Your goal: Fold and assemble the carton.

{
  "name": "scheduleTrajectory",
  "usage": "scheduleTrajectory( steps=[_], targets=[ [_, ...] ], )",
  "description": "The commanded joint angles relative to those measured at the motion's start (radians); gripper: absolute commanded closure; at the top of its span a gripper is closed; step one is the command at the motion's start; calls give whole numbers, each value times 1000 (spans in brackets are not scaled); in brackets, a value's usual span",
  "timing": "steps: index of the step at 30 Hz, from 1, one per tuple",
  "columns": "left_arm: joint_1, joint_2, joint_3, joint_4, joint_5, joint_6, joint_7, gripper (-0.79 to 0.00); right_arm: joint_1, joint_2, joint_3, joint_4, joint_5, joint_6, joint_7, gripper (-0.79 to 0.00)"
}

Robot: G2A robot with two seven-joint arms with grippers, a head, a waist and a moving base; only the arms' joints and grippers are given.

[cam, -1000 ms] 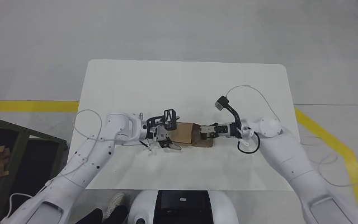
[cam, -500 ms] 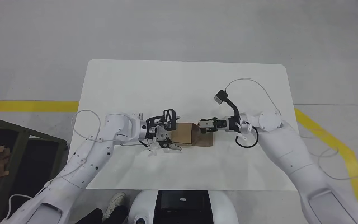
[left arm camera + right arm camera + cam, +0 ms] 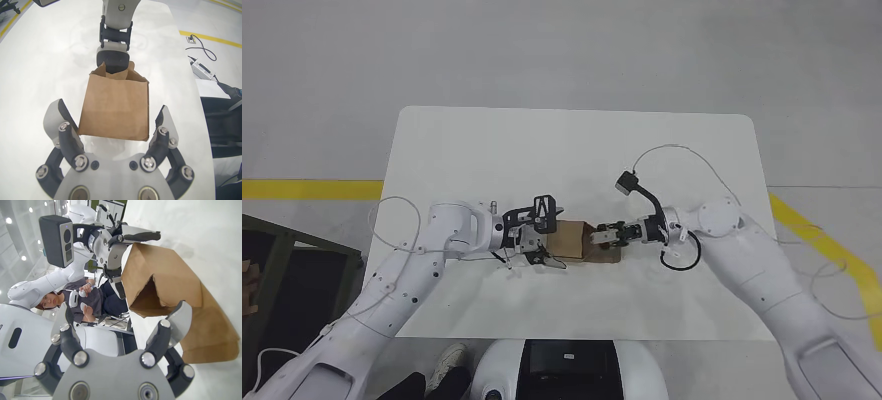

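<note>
A brown carton (image 3: 580,240) lies on its side on the white table (image 3: 662,160), one end open with loose flaps. My left gripper (image 3: 540,236) is open and straddles the carton's closed end (image 3: 115,108); one finger touches a corner, the other stands just off the side. My right gripper (image 3: 604,237) is at the open end. It is open, and one of its fingers (image 3: 112,60) pushes against the flaps there. In the right wrist view, the right gripper (image 3: 122,308) faces the carton's triangular opening (image 3: 149,294), and a finger (image 3: 141,236) of the left gripper lies along the carton's far side.
A thin white cable (image 3: 692,155) loops from the right arm over the table's far right part. The table's front edge lies well below the carton. Wide bare surface stretches behind the carton.
My right gripper drew away from the carton's open end toward the far side, then came back to it and now presses slightly deeper into the flaps. The left arm and carton stayed put.
</note>
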Motion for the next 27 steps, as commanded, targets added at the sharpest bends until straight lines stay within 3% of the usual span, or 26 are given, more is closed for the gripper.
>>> scheduleTrajectory(
  steps=[1,27],
  targets=[
    [0,-1,0,-2,-1,1,1,-785,-2,-4,4,30,49,9,9,-785],
    [12,-2,-9,-14,-5,-7,-8,-785,-28,-55,-30,43,111,5,6,-785]
  ],
)
